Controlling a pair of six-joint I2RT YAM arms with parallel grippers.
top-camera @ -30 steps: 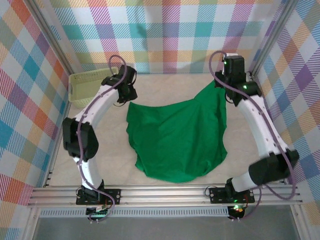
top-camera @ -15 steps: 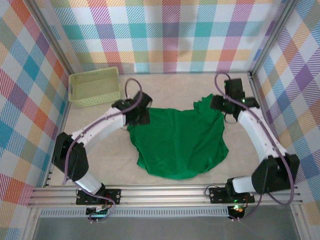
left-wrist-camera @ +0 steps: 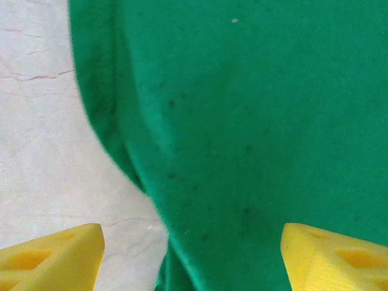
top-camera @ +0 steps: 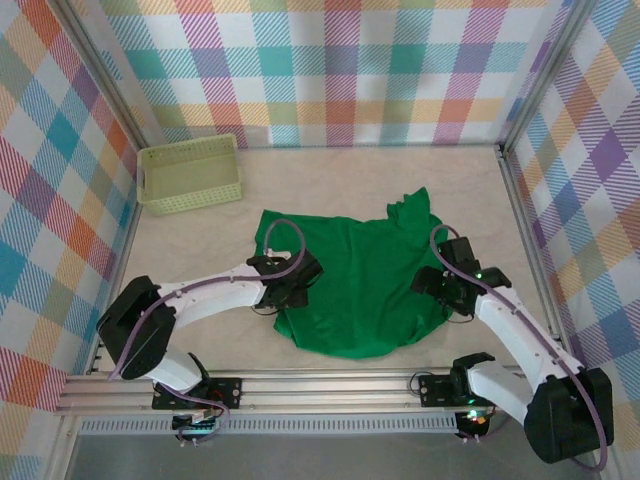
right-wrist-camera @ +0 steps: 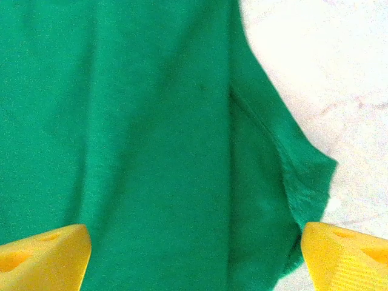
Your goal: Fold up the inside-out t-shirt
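Note:
The inside-out t-shirt (top-camera: 355, 270) is a plain bright green cloth lying spread and wrinkled on the table's middle, with one corner poking toward the back. My left gripper (top-camera: 298, 284) hovers low over its left edge, jaws open; in the left wrist view the yellow fingertips (left-wrist-camera: 57, 257) straddle the shirt's edge (left-wrist-camera: 242, 121) and bare table, holding nothing. My right gripper (top-camera: 443, 287) hovers over the shirt's right edge, open as well. In the right wrist view its fingertips (right-wrist-camera: 42, 257) stand wide apart above the green cloth (right-wrist-camera: 151, 121) and a hemmed corner.
A pale yellow-green lattice basket (top-camera: 190, 172) stands at the back left near the wall. Plaid walls close in the back and both sides. Bare beige table (top-camera: 330, 175) lies behind the shirt, and a metal rail (top-camera: 330, 390) runs along the near edge.
Both arms swung from the back toward the near side and came down low. Both grippers opened, and the shirt, earlier lifted at its far right corner, now lies on the table.

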